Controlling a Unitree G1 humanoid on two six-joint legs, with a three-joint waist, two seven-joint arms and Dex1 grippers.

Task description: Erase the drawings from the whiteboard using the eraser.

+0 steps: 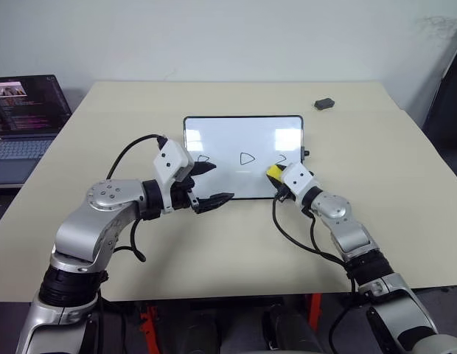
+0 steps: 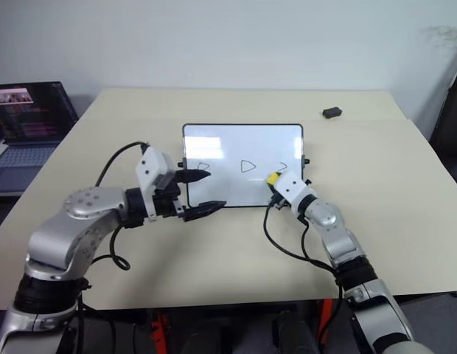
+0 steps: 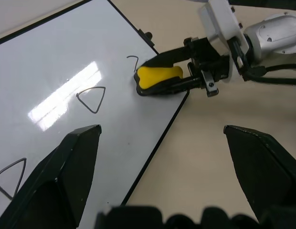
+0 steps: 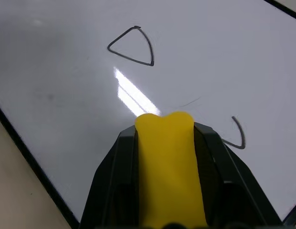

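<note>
Covering part of the whiteboard [image 1: 243,144], the right tool [image 1: 275,175] has already wiped away part of the drawing nearest the board's right edge, so only a small hooked stroke [image 4: 237,133] of it can be seen. This tool is clenched on the eraser [image 3: 157,77], a yellow block with a rounded, slightly notched end and a black base; the eraser lies over the board's lower right corner, but whether it presses on the surface I cannot tell. The board is flat, white and glossy, with a bright reflection in its middle, a thin black frame and rounded corners. It lies on the pale matte counter [image 1: 405,184]. The middle triangle [image 1: 247,158] is complete, a thin outline with soft corners. The left triangle [image 1: 203,158] is partly hidden behind the left tool [image 1: 211,183], whose two black pointed fingers stand wide apart, holding nothing, over the board's lower left corner. Far beyond the board's right corner sits a small dark grey lump [image 1: 324,103]; its shape is hard to make out. A laptop [image 1: 22,122], well to the left of the board, is cut off by the picture edge.
</note>
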